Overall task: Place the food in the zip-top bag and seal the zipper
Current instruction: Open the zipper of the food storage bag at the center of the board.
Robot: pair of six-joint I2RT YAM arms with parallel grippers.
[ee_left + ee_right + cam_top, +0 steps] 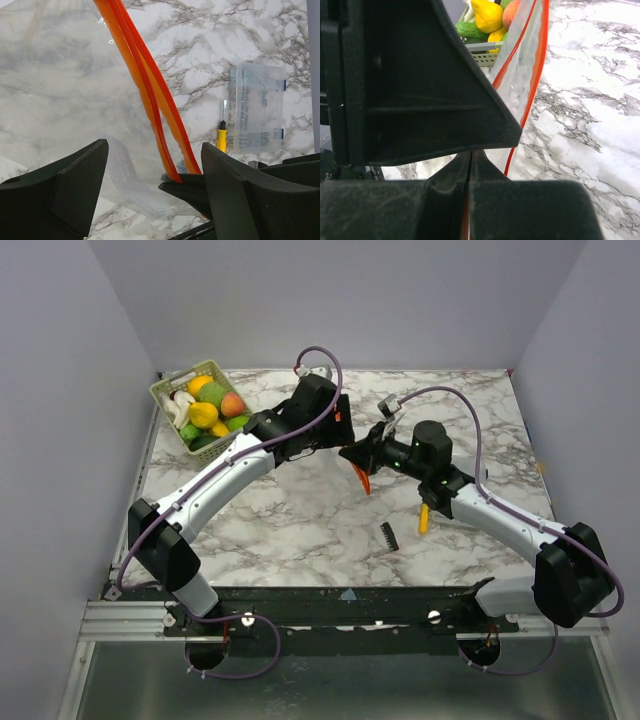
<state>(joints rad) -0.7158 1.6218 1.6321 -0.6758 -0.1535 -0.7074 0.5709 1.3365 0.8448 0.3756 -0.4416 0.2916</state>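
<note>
Zip-top bag (60, 75) of clear, thin, floppy plastic sits over the middle of the tabletop, between the two arms. Its film is so transparent that the grey-veined white marble-patterned tabletop (300, 530) reads straight through it. The bag's zipper (150, 100) is a pair of narrow, glossy red-orange strips running side by side along one edge.

The right arm's jaws are pressed fully together with the zipper pinched between them. The left arm's jaws stand wide apart, one blunt black finger on either side of the zipper, gripping nothing.

All the toy fruits and vegetables (204, 414) lie heaped in a light green slotted plastic basket (178, 376) at the far left corner. They are smooth, rounded pieces in yellow, orange-red, green and whitish colours.

A clear rigid plastic box (257, 115) lies flat on the tabletop on the right arm's side. It is rectangular, with blue clips at its edges and rows of small dark parts inside. A small yellow-handled screwdriver (221, 135) lies just beside the box. A short black ridged piece (389, 536) lies near the screwdriver, apart from it.
</note>
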